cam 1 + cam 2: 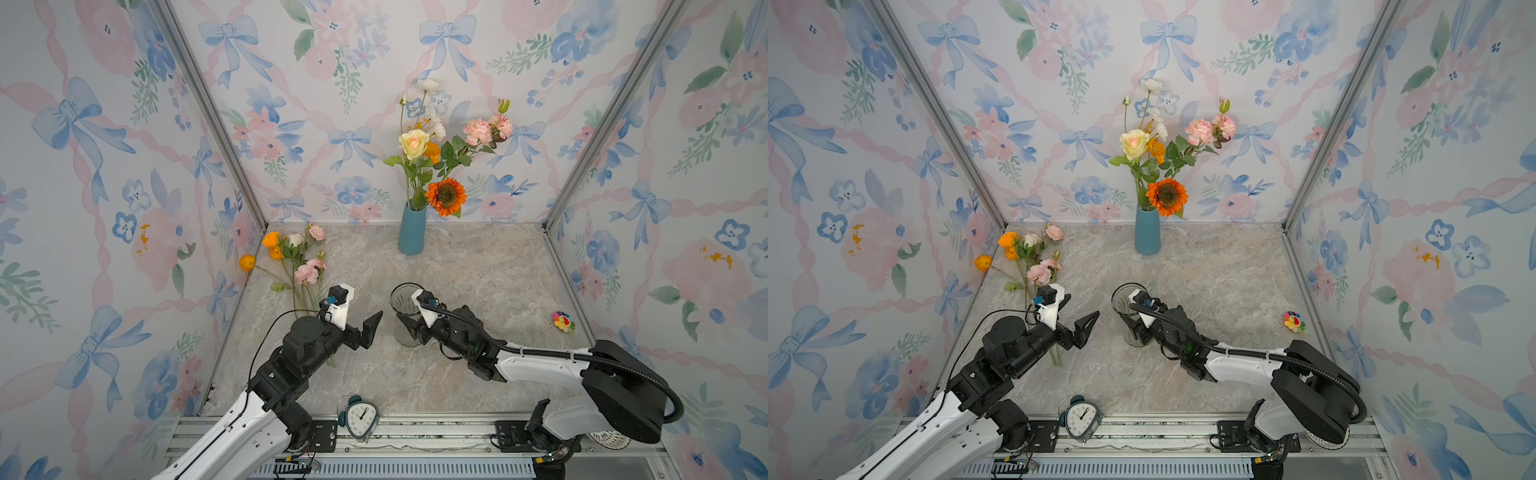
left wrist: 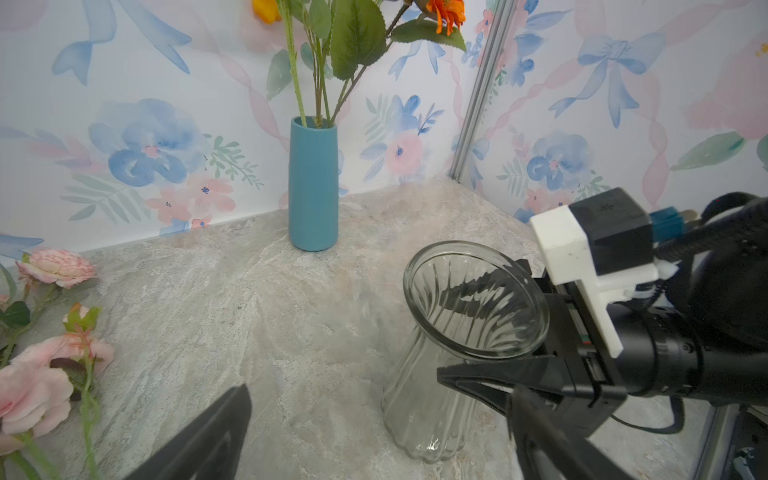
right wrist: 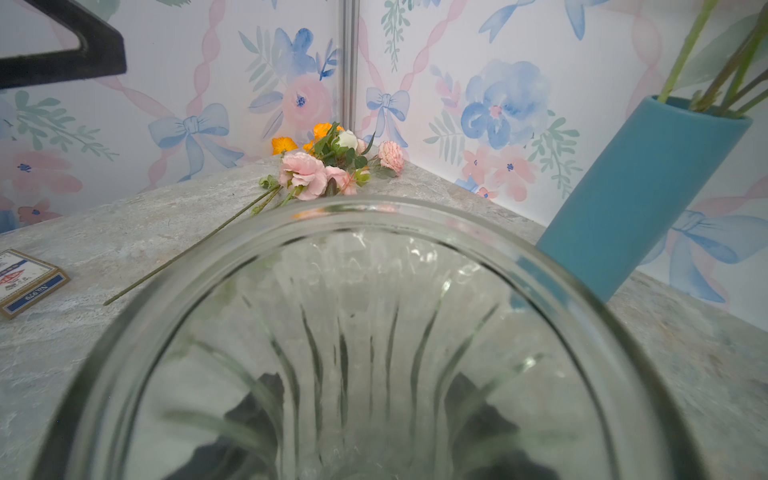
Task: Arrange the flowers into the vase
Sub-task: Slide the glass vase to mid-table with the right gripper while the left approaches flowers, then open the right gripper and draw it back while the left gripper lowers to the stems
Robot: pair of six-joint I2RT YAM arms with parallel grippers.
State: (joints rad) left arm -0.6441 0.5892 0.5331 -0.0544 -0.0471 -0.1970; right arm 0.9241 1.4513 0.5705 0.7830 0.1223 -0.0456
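Glass vase (image 1: 404, 309), clear and empty, sits near the middle of the table (image 1: 490, 282), with the right gripper (image 1: 407, 328) clamped just below its rim. Loose flowers (image 1: 300, 266) lie by the back-left corner, heads toward the corner and stems running toward the front edge under the left arm. Left gripper (image 1: 362, 315) is spread wide and empty, hanging between the stems and the vase. Left arm judged nearer for the pick.

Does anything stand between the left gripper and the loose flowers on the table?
Nothing visible does. The open left gripper hangs by the loose flowers; the glass vase, in the right gripper, stands opposite.
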